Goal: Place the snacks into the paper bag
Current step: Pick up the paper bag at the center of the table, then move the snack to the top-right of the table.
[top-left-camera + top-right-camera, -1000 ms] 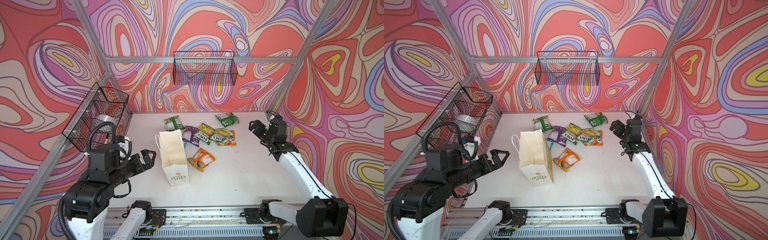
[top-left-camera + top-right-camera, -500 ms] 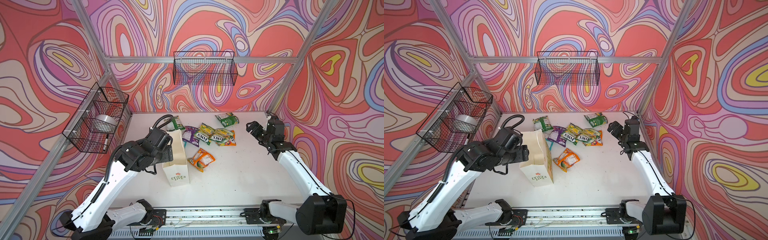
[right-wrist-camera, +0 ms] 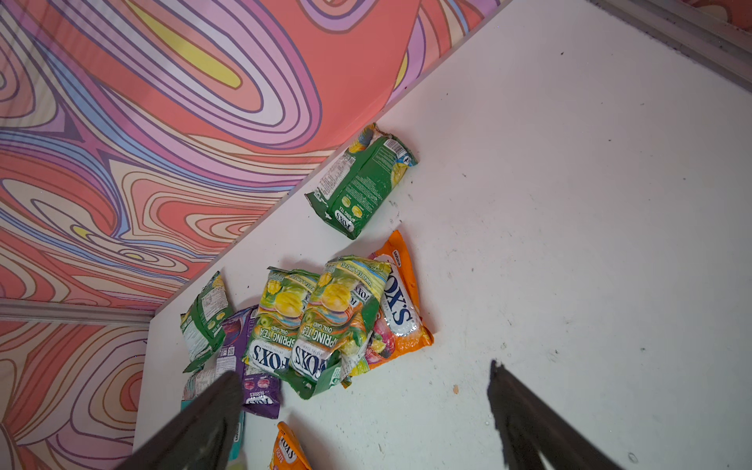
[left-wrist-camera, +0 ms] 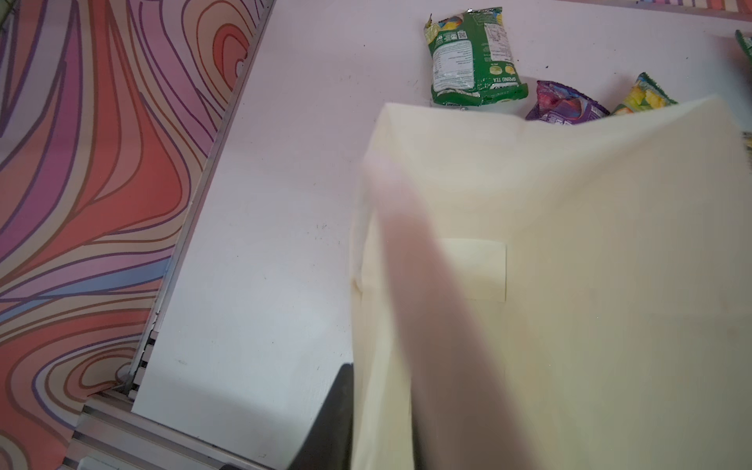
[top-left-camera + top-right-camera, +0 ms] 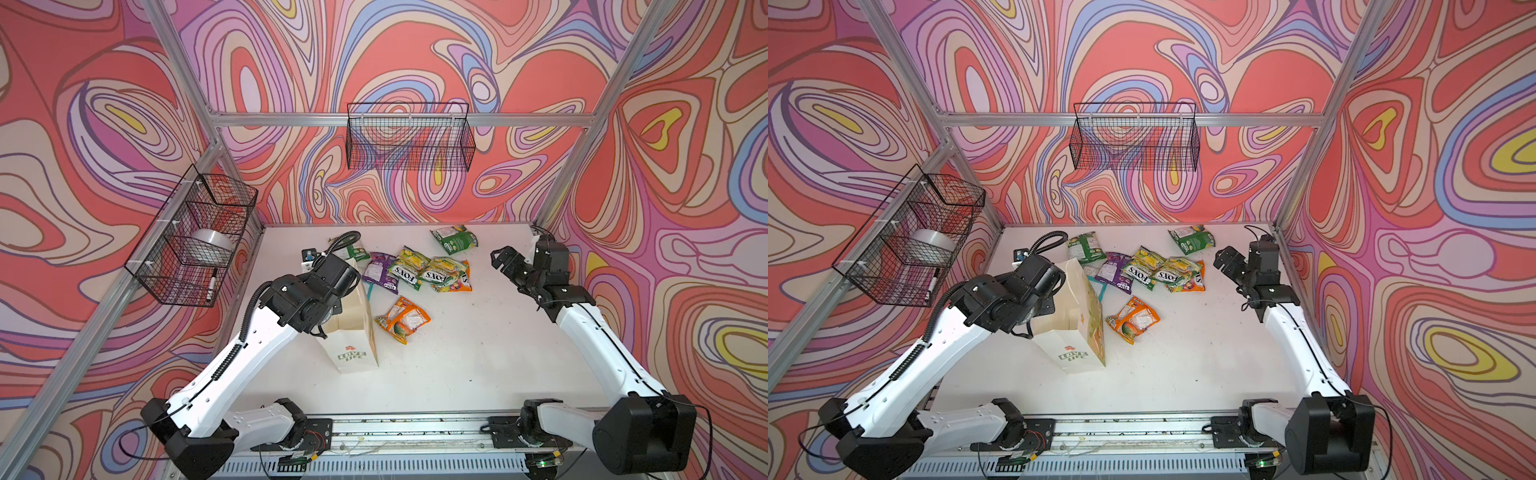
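Note:
The white paper bag [image 5: 353, 332] [image 5: 1075, 320] stands left of the table's middle, leaning a little. My left gripper [image 4: 362, 407] is at the bag's left wall [image 4: 569, 285]. One dark finger [image 4: 337, 407] presses on the outside of the paper and the other is hidden inside, so it is shut on that wall. The snacks lie behind and right of the bag: a lone orange pouch [image 5: 402, 320] [image 5: 1133, 320], two green ones [image 5: 455, 240] [image 3: 362, 181], and an overlapping purple, yellow-green and orange pile [image 5: 432, 272] [image 3: 325, 317]. My right gripper [image 5: 500, 259] [image 3: 362, 372] hangs open over the table right of the pile.
A black wire basket [image 5: 409, 141] hangs on the back wall. Another basket [image 5: 195, 237] on the left wall holds a white bowl [image 5: 212, 241] and a marker [image 5: 212, 284]. The arms' rail [image 5: 415, 432] runs along the front edge.
My left arm swung in from the front left to the bag and its jaws closed on the bag's left wall. The right gripper shifted slightly towards the snacks, still open.

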